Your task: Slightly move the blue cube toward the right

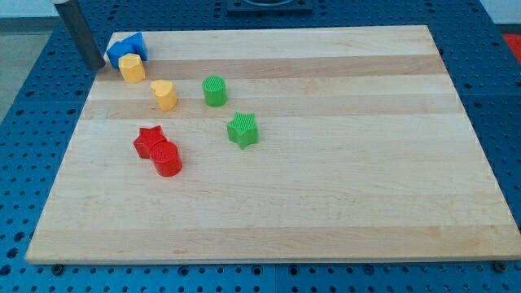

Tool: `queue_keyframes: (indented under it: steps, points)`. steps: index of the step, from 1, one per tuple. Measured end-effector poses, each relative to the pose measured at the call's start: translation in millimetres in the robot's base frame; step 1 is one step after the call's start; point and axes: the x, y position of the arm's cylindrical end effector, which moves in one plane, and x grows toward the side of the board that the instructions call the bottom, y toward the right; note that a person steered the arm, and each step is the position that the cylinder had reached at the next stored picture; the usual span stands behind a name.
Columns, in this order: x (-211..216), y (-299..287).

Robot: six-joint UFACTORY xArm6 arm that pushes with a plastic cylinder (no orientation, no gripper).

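Note:
The blue cube (128,45) sits at the top left corner of the wooden board (326,163). A second blue piece seems to lie against its right side, partly hidden. A yellow hexagonal block (132,68) touches the blue cube from below. My tip (97,66) is just left of the blue cube, near the board's left edge, with the dark rod rising to the view's top.
A yellow heart-shaped block (164,95) lies below right of the yellow hexagon. A green cylinder (215,91) and a green star (242,129) stand toward the middle. A red star (150,142) and a red cylinder (167,159) touch each other lower left.

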Motion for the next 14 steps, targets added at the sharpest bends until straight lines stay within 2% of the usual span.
queue_keyframes:
  steps: [3,5,7,8,9,11,12,13,14]
  points:
    - [-9,6]
    - [-9,33]
    - [-21,23]
    - [5,0]
    - [54,5]
    - [161,55]
    - [168,112]
    - [148,148]
    - [124,155]
